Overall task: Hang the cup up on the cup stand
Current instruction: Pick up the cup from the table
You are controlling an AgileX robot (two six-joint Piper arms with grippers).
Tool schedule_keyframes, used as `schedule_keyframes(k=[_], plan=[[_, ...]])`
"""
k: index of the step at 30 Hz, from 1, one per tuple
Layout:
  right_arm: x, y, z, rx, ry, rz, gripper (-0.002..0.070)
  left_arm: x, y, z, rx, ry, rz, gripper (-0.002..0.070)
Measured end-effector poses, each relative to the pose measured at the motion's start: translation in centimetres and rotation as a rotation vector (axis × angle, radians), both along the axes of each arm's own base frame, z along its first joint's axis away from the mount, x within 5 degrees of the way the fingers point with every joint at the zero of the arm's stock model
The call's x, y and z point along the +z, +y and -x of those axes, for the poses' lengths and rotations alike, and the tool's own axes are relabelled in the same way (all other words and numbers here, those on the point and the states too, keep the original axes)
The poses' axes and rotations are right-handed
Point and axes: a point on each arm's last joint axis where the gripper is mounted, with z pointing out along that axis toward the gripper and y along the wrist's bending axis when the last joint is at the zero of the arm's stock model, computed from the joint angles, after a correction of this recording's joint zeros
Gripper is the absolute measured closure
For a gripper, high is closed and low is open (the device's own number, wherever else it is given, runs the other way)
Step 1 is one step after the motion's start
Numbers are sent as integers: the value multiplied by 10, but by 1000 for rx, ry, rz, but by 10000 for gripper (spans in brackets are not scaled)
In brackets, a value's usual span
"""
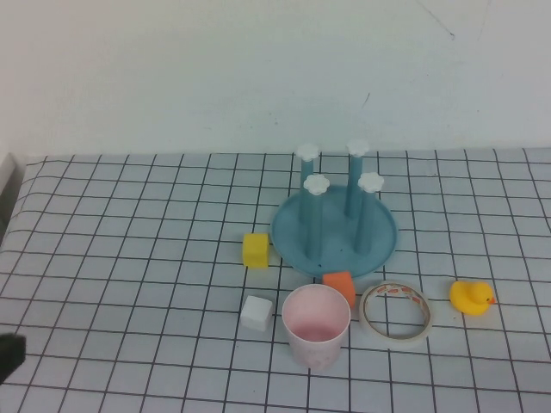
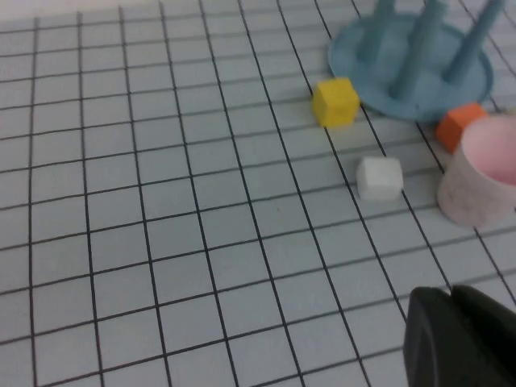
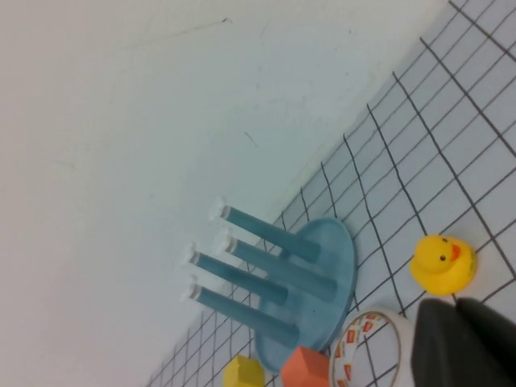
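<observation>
The pale pink cup [image 1: 317, 327] stands upright, mouth up, on the checked cloth in front of the cup stand [image 1: 297, 234]. The stand has a blue round base and four upright blue pegs with white flower caps [image 1: 317, 183]; nothing is on the pegs. In the left wrist view the cup [image 2: 482, 184] and stand [image 2: 355, 63] lie ahead of my left gripper [image 2: 451, 292], which is shut, empty and well short of the cup. My right gripper [image 3: 456, 305] is shut and empty, high above the table and well short of the duck, with the stand [image 3: 334, 250] beyond it. The cup is hidden in the right wrist view.
A yellow block [image 1: 256, 250], a white block [image 1: 256, 312] and an orange block [image 1: 339, 285] lie round the cup and stand. A tape ring [image 1: 395, 311] and a yellow rubber duck [image 1: 472, 298] lie right of the cup. A dark part of the left arm [image 1: 9, 354] shows at the bottom left.
</observation>
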Motion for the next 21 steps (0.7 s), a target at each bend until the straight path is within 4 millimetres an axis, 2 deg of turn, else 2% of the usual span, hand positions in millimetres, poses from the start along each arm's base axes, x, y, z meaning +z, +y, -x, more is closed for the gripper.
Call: schedule_keyframes(k=[4,9,14,21], plan=[[0,1,0,9,3,-12,678,35,-6,-36,-177,108,-152,676],[-4,5,2,57,45,1,678,59,-11,-84,-280,198,-224,676],[-7,7,2,90,66,71,678,50,-41,-131,-424,334,-344,676],[-7,7,3,102,67,102,678,32,-107,-164,-539,397,-573,676]])
